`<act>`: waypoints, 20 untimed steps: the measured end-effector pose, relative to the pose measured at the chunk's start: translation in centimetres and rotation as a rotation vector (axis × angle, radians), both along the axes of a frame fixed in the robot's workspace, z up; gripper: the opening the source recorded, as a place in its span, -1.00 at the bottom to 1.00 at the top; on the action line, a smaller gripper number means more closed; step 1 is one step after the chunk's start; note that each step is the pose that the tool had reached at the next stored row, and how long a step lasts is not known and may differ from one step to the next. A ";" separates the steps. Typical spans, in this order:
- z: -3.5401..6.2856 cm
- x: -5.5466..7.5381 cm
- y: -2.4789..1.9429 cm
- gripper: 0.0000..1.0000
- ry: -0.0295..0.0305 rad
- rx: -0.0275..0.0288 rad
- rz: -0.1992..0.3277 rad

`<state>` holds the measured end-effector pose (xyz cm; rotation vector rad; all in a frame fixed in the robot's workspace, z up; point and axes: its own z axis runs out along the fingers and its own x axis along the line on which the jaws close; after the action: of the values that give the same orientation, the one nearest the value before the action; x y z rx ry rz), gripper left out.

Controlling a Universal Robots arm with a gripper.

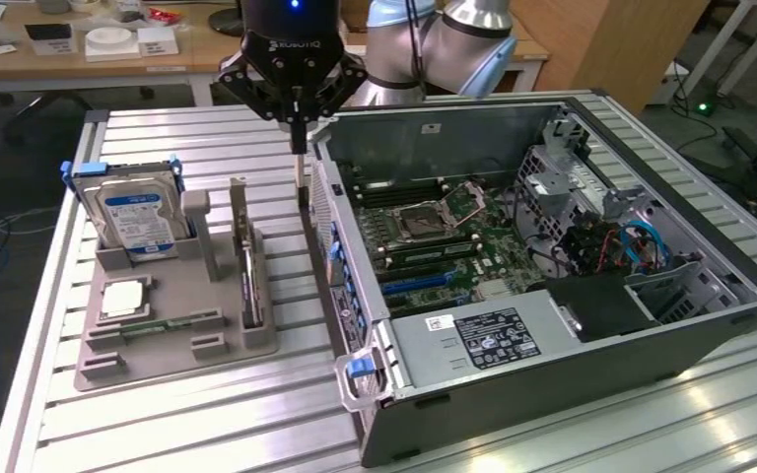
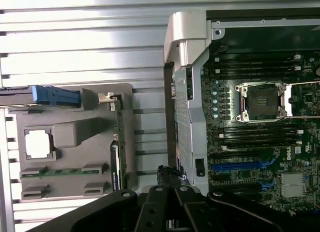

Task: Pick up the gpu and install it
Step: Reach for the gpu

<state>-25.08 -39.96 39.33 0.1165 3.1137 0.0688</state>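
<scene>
A grey holder (image 1: 169,360) sits on a slatted metal table (image 1: 155,434), to the exterior view's left of an open computer case (image 1: 550,379). The gpu (image 1: 245,261) stands upright on its long edge in a slot along the side of the holder nearest the case, with nothing touching it. The hand (image 1: 299,143) hangs farther back than the card and slightly toward the exterior view's right. It is over the strip of table between the holder and the case wall, clear of the card. The exterior view shows the card from the side as a tall thin blade. Also in the holder are a hard drive (image 1: 135,219) with a blue and white label, a square processor chip (image 1: 122,296) and a green memory stick (image 1: 155,323). The case lies open with its motherboard (image 1: 464,246) exposed. The wrist view looks straight down, so the gpu (image 2: 116,147) reads as a narrow dark line along the holder's (image 2: 75,134) edge. The same view shows the motherboard's metal processor socket (image 2: 262,101) in close detail. The hand (image 2: 171,178) points at the bare table beside the case wall. Its fingers are pressed together and nothing is held between them. Behind the hand, the exterior view shows the grey arm (image 1: 464,39) rising, and beyond it a wooden desk (image 1: 103,59) carrying small boxes.
</scene>
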 end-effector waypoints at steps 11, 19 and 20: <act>0.00 -1.1 0.00 -0.79 0.0000 0.0000 0.000; 0.00 -1.8 0.00 -0.79 0.0000 0.0000 0.000; 0.00 -1.9 0.00 -0.79 0.0000 0.0000 0.000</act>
<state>-26.98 -39.97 39.33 0.1165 3.1137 0.0688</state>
